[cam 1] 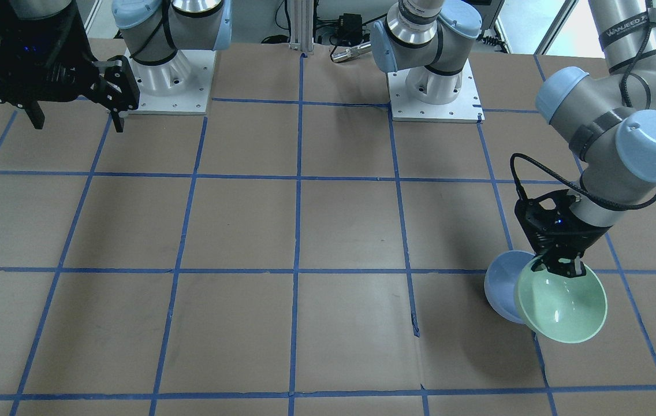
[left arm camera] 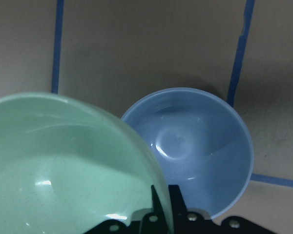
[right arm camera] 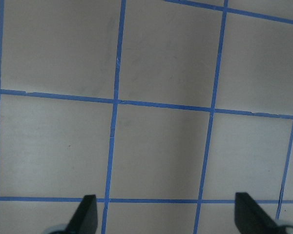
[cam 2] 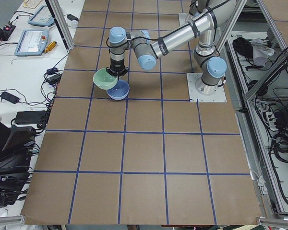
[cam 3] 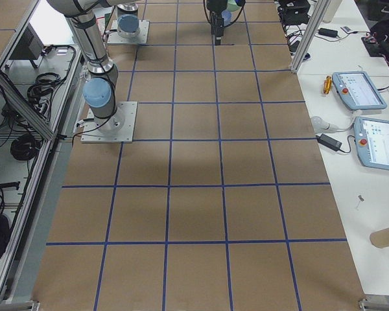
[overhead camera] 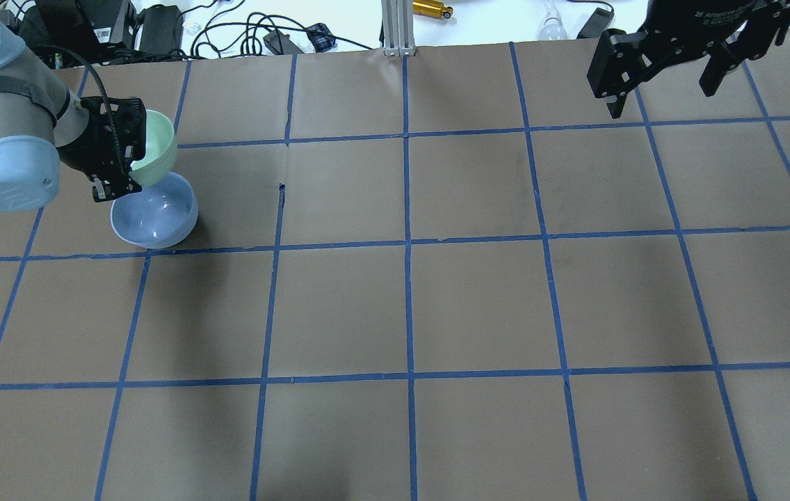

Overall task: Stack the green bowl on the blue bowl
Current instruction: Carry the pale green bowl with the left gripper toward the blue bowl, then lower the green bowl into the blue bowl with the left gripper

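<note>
**Green bowl held tilted over the blue one**

The left gripper (cam 1: 562, 269) pinches the rim of the green bowl (cam 1: 562, 306), which hangs tilted beside and partly over the blue bowl (cam 1: 500, 286). The blue bowl sits upright on the table (cam 1: 305, 231). The right gripper (right arm camera: 167, 214) hangs spread wide, well apart from both.

"WANJEED" on left-arm strap (cam 1: 623, 32)

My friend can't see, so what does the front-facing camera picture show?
The left pincer grips the rim of a round, glossy mint-green bowl, holding it tilted beside a round, glossy pale-blue bowl on a brown table gridded with blue tape. The right pincer hangs open and empty near the robot's base.
</note>
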